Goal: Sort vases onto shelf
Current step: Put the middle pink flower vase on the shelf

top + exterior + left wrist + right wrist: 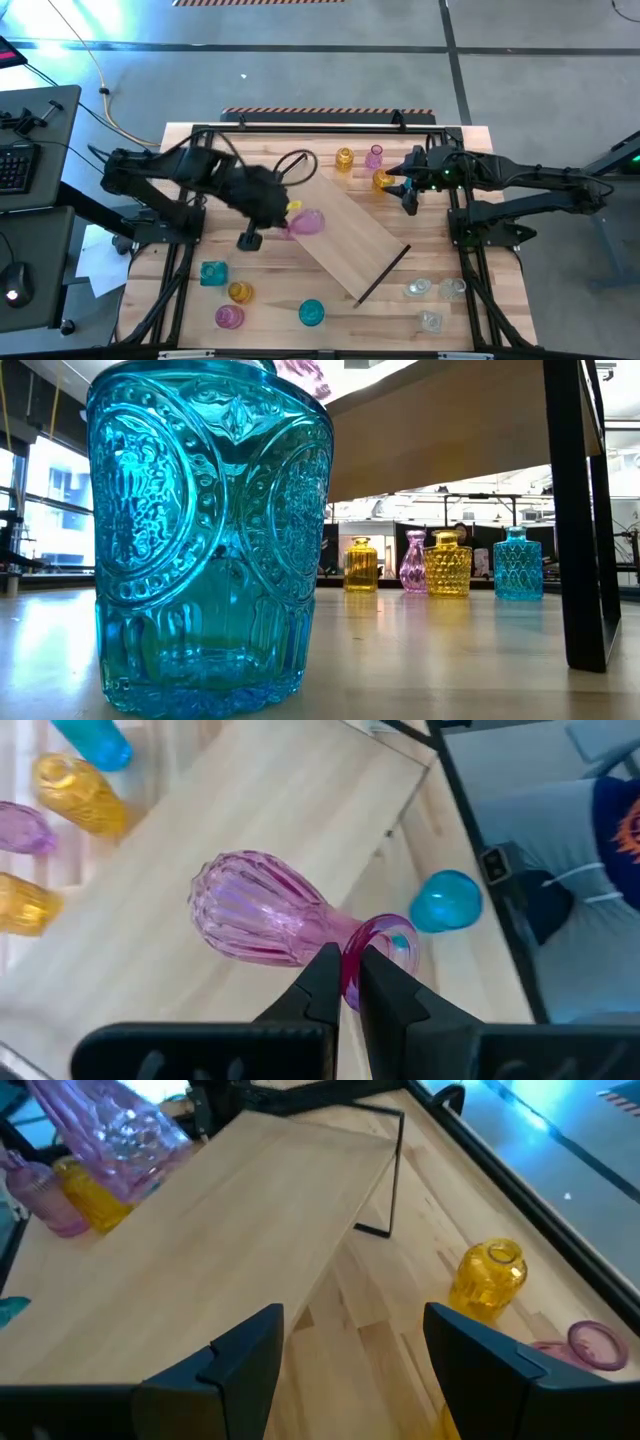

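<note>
The shelf [350, 235], a long light-wood board with a dark end piece [383, 275], lies slantwise across the middle of the table. My left gripper [290, 213] is over the shelf's left part, shut on a ribbed pink vase [307, 222]. My right gripper [408, 197] hangs open beside the shelf's far right edge, next to an amber vase [383, 180], touching nothing. A yellow vase [344, 158] and a pink vase [374, 154] stand by the far edge. Several coloured vases [240, 292] stand near left, and clear ones [431, 321] near right. My left gripper [347, 965] holds the pink vase by the rim of its mouth [352, 948], which passes between the two fingers. The vase lies on its side, its round body [250, 910] pointing away from the fingers over the shelf board. I cannot tell whether the body rests on the board.
A teal vase [210, 540] stands right before the low camera, with the shelf's dark end piece [580, 510] beside it. A further teal vase [517, 565] stands with the far group. Dark frame rails [460, 240] run along the table's sides. A person [600, 830] is at the table's near side.
</note>
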`<control>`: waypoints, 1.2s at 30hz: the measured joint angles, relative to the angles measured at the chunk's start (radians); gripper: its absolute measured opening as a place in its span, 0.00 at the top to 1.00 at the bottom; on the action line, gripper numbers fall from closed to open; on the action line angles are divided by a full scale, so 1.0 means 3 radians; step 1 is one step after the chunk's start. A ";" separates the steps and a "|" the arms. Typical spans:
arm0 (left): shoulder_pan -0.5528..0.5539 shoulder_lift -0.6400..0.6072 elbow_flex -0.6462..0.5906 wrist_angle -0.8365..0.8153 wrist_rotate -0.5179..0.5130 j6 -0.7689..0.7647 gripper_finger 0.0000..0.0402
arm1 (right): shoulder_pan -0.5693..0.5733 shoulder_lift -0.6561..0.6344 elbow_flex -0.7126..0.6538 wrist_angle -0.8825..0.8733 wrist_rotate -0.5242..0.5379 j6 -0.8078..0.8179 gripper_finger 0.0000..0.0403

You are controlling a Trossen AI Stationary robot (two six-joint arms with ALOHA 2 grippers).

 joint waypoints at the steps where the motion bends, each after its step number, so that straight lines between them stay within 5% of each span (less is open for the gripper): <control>1: 0.0058 0.0015 0.0000 0.0063 0.0073 0.0050 0.98 | 0.0000 0.0035 0.0000 -0.0002 -0.0001 -0.0019 0.43; 7: 0.0286 0.0172 0.0001 0.0432 0.0657 0.0209 0.98 | 0.0000 0.0210 0.0000 0.0056 0.0001 -0.0094 0.43; 13: 0.0377 0.0339 0.0001 0.0394 0.0715 0.0288 0.98 | 0.0000 0.0290 0.0000 0.0163 0.0001 -0.0177 0.47; 24: 0.0497 0.0533 0.0000 0.0489 0.0856 0.0497 0.98 | 0.0000 0.0329 0.0001 0.0134 0.0003 -0.0210 0.97; 36: 0.0515 0.0528 0.0000 0.0506 0.0857 0.0530 0.98 | 0.0303 0.0481 0.0001 0.0453 -0.0133 -0.0005 0.99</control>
